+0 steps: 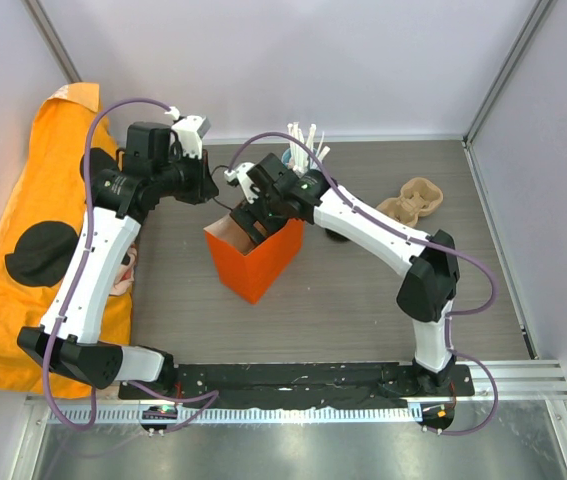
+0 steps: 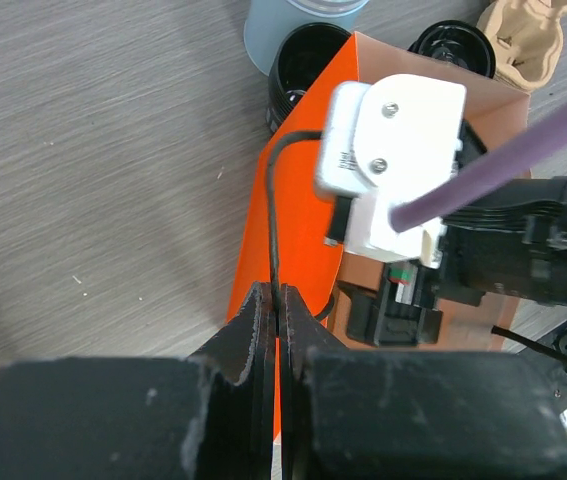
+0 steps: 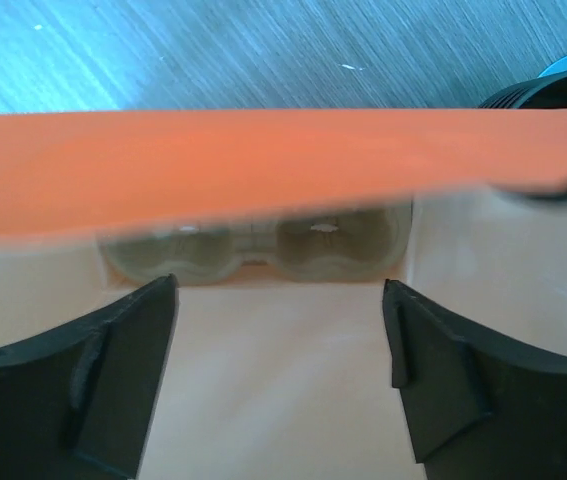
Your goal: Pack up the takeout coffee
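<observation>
Overhead, the orange bag [image 1: 263,262] stands open mid-tabletop [image 1: 363,310]. The left jaws hold its cord handle at 11 o'clock, the right jaws dip inside, and a cup carrier [image 1: 412,200] lies at its 2 o'clock.

Left wrist: the left jaws are clamped on the bag's cord handle.

Right wrist: the right jaws stand apart inside the bag, with a second carrier [image 3: 253,245] on its floor at 12 o'clock.

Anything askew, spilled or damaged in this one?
Nothing spilled or damaged. The orange bag stands diagonal to the table edges, cord handle pinched by the left gripper, and the orange cloth lies crumpled at far left.
</observation>
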Action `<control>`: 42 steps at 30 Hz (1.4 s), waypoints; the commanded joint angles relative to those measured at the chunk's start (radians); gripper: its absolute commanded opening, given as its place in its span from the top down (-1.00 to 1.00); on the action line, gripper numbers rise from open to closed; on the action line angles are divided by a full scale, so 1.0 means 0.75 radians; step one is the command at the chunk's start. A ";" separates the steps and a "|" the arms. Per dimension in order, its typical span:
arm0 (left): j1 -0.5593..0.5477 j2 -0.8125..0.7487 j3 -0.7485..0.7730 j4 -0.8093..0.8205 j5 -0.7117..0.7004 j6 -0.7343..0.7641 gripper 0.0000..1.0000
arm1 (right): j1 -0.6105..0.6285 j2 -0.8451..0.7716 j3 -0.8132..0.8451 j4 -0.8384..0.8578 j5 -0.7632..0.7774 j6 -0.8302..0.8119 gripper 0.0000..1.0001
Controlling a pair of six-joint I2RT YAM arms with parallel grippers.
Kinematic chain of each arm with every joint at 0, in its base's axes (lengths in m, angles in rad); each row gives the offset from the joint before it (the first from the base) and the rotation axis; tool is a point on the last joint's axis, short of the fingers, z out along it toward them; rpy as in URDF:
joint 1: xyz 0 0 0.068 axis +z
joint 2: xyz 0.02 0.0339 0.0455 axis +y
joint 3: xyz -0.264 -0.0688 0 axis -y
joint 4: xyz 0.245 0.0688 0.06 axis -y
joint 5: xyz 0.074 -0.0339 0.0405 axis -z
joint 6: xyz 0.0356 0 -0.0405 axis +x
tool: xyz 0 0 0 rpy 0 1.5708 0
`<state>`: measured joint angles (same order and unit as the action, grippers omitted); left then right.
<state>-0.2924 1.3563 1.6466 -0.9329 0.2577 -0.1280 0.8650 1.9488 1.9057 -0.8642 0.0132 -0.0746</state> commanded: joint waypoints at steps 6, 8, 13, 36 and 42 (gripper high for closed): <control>0.014 -0.021 0.011 0.045 -0.010 -0.015 1.00 | 0.008 -0.168 0.102 -0.026 -0.120 -0.044 -0.83; 0.016 -0.025 0.009 0.045 -0.004 -0.015 1.00 | 0.006 -0.183 0.114 -0.028 -0.132 -0.050 -0.84; 0.020 -0.029 0.007 0.045 0.002 -0.015 1.00 | 0.004 -0.216 0.147 -0.026 -0.199 -0.054 -0.85; 0.028 -0.045 0.005 0.053 0.039 -0.018 0.98 | 0.006 -0.297 0.292 -0.134 -0.300 -0.179 -0.89; 0.028 -0.039 0.011 0.053 0.053 -0.018 0.92 | 0.006 -0.328 0.341 -0.206 -0.373 -0.269 -0.89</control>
<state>-0.2779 1.3502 1.6466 -0.9306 0.2733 -0.1310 0.8646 1.7802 2.0972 -0.9852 -0.2150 -0.2127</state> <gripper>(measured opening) 0.031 0.944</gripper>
